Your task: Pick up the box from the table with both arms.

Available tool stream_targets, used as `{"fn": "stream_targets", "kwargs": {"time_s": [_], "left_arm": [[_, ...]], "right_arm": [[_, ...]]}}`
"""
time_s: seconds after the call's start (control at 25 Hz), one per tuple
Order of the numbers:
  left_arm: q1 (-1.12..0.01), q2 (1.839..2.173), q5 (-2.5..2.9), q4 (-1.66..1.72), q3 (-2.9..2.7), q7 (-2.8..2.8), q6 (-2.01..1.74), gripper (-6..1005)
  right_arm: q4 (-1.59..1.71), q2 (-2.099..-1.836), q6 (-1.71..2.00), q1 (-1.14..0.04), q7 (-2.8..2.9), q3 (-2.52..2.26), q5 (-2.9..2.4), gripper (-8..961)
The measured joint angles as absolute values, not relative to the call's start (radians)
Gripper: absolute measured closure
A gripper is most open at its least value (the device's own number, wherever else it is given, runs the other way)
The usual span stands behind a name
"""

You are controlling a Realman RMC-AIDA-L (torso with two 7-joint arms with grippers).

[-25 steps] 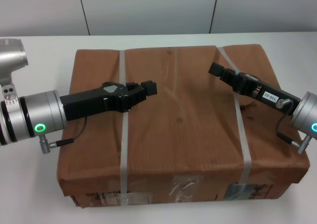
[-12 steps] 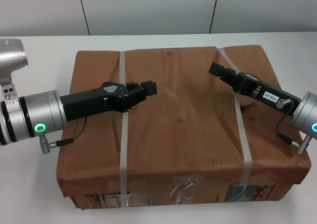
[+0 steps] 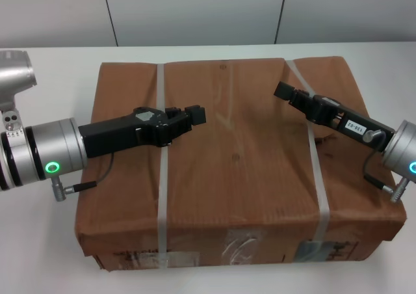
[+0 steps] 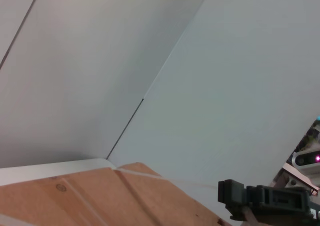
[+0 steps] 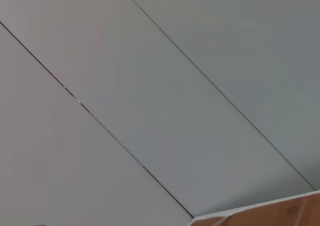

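The large flat brown cardboard box lies on the white table, with two whitish straps across it and labels and tape on its near side. My left gripper is shut and empty, reaching in from the left just over the box top beside the left strap. My right gripper is shut and empty, reaching in from the right over the right strap. The left wrist view shows the box top and the right gripper. The right wrist view shows only a box corner.
A grey panelled wall stands behind the table. White tabletop shows to the left and right of the box. Both silver forearms, the left with a green ring light and the right with a blue one, hang past the box's side edges.
Almost nothing: both arms hold the same pose over the box, and the box's near right corner has shifted very slightly.
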State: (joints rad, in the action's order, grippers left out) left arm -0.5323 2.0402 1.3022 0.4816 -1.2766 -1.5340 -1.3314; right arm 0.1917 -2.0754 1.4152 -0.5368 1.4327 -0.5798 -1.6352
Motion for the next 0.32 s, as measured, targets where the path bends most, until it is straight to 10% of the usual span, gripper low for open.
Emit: {"fn": "stream_targets", "kwargs": {"time_s": [0.32], "left_arm": [[-0.532, 2.040, 1.302, 0.482, -1.276, -1.534, -1.331, 889]], "right_arm": [[0.192, -2.075, 1.411, -0.537, 1.433, -0.580, -1.635, 928]]}}
